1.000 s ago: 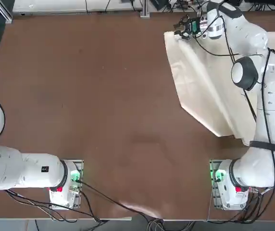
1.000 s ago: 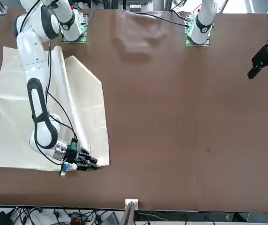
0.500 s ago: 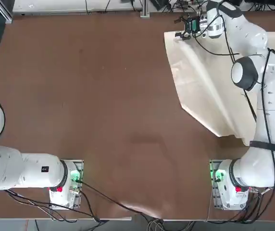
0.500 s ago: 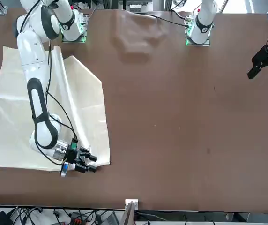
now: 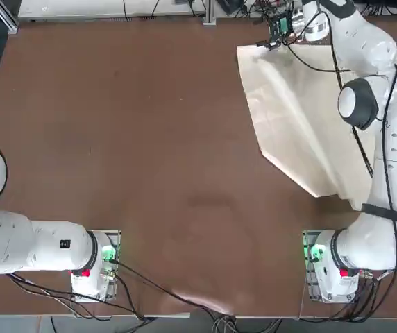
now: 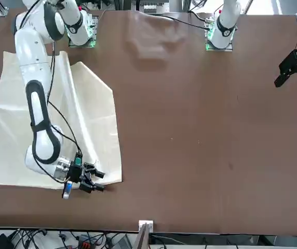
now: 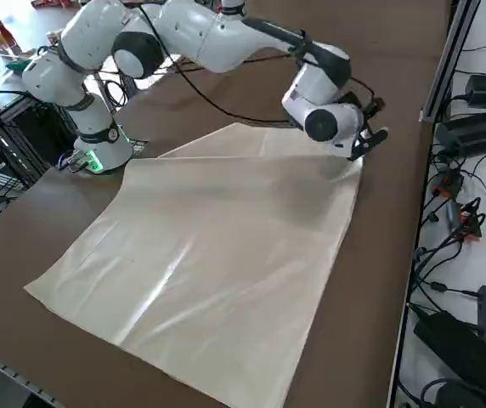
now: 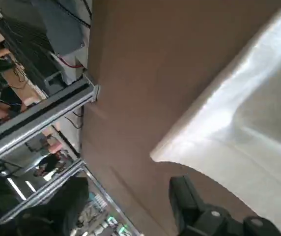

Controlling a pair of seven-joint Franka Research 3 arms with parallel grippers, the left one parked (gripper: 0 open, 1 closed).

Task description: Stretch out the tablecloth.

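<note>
Black fingers (image 8: 183, 196) stand wide apart on your right gripper (image 6: 102, 181), with nothing clamped between the 2 of them. You have it near the table's far edge, close by a corner of the cream tablecloth (image 7: 226, 255). Judge the clearance in the wrist view before you move: if a fingertip snags the hem, it could drag that corner inward. Lift straight up first, then travel. Outward from there, the cloth lies on the right side of the brown table (image 5: 150, 139), partly under your white arm (image 5: 393, 139). A long raised crease runs through it, and a layer seems folded over on the inner side. For the next pull, you would do well to pinch only 1 layer at the edge, keep low and draw slowly toward the table's middle, so the rest doesn't slide along.
</note>
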